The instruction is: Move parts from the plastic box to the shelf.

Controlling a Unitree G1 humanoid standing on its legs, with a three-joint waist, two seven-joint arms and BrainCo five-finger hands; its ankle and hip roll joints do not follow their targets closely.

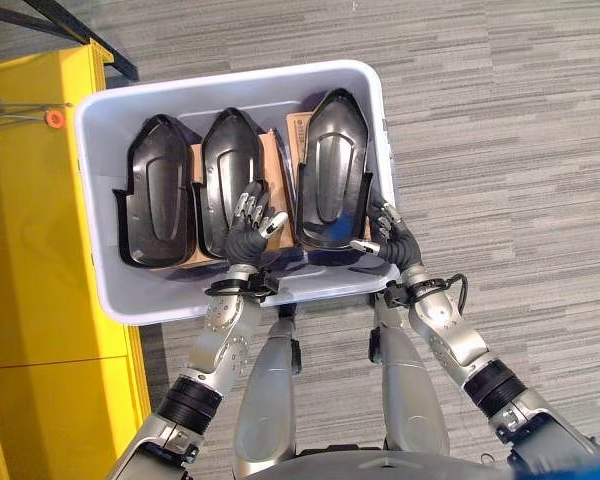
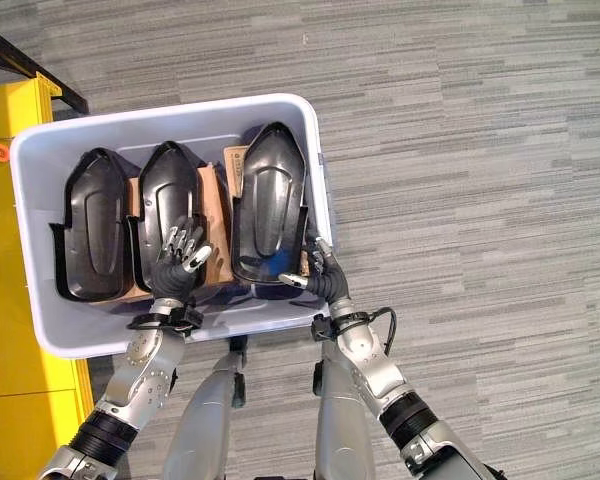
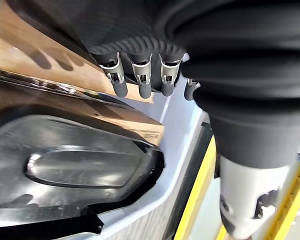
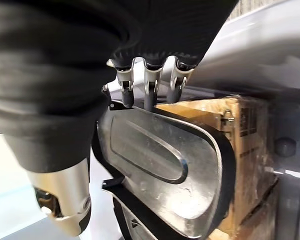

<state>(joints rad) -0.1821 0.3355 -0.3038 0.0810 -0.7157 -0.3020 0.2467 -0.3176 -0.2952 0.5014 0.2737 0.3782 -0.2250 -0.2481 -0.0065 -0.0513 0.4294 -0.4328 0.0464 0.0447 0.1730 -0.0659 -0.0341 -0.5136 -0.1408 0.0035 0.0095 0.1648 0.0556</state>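
A pale plastic box stands on the floor in front of me and holds three black moulded parts side by side. The right part sits higher than the other two. My right hand is at its near right corner, with fingers along the edge and the thumb under the near end, open around that corner. In the right wrist view, the fingertips rest on this part's rim. My left hand hovers over the near end of the middle part, fingers spread and relaxed. The left part lies untouched.
Brown cardboard lies between and under the parts. A yellow shelf unit stands right against the box's left side. A black frame crosses the far left corner. Grey striped carpet lies to the right.
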